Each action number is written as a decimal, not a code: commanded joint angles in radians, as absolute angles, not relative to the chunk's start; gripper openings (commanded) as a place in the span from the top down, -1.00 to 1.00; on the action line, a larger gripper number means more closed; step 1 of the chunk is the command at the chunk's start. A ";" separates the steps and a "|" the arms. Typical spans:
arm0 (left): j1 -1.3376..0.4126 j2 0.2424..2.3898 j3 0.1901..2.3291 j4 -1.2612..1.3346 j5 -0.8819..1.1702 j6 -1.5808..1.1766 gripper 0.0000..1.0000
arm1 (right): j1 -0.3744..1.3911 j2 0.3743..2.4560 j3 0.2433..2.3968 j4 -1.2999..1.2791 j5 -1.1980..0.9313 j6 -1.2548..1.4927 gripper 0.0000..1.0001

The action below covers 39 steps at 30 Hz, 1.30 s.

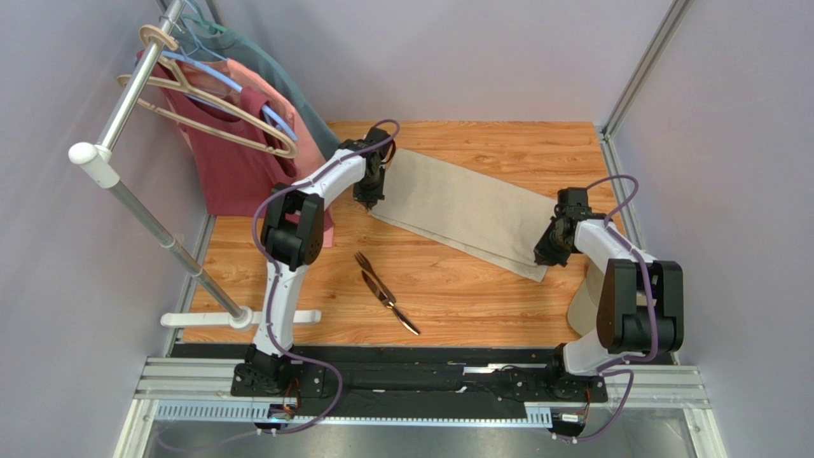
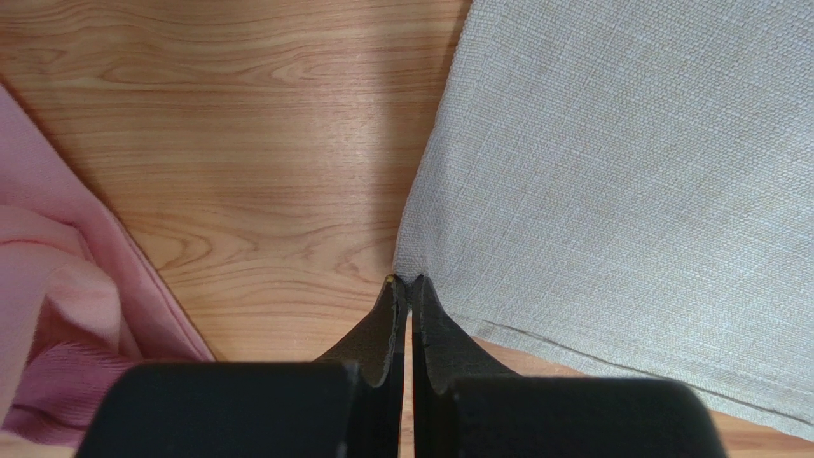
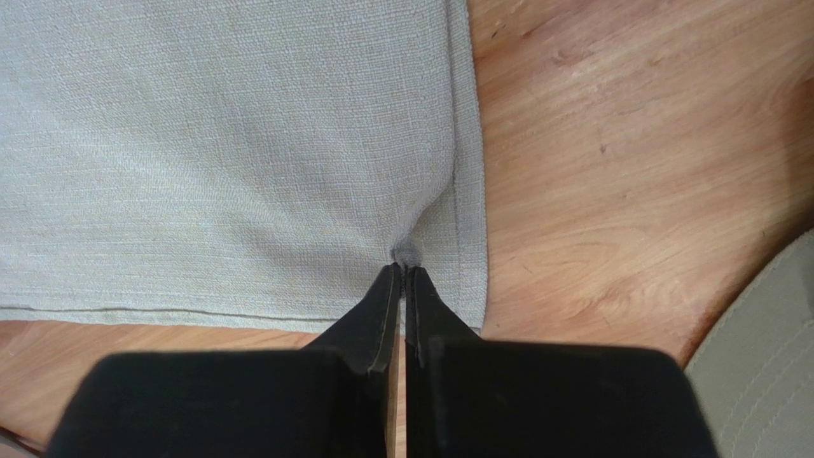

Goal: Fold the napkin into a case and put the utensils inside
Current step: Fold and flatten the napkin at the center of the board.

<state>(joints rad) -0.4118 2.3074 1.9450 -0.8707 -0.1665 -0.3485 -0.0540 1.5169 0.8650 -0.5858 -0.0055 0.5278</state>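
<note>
The beige napkin (image 1: 463,210) lies folded into a long band across the back of the wooden table. My left gripper (image 1: 370,198) is shut on its left near corner; in the left wrist view the gripper (image 2: 409,282) pinches a small pucker of the napkin (image 2: 621,172). My right gripper (image 1: 547,256) is shut on the right near corner; in the right wrist view the gripper (image 3: 405,271) pinches the cloth (image 3: 220,143) just inside the hem. The dark fork and knife (image 1: 385,292) lie crossed on the table in front of the napkin, apart from both grippers.
Red and pink shirts (image 1: 239,143) hang from a rack at the back left; pink cloth (image 2: 67,315) lies just left of my left gripper. A tan cap (image 1: 585,303) sits by the right arm and shows in the right wrist view (image 3: 764,372). Grey walls enclose the table.
</note>
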 commanded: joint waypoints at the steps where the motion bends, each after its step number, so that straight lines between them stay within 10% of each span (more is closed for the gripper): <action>1: -0.407 2.223 1.944 -0.868 -0.210 -0.327 1.00 | -0.018 1.437 0.926 -0.679 0.041 0.543 1.00; 29: -0.407 2.229 1.914 -0.865 -0.207 -0.330 1.00 | 0.058 1.281 0.661 -0.657 -0.003 0.675 1.00; 39: -0.405 2.246 1.896 -0.867 -0.137 -0.428 1.00 | -0.074 1.695 1.004 -0.539 0.066 0.629 1.00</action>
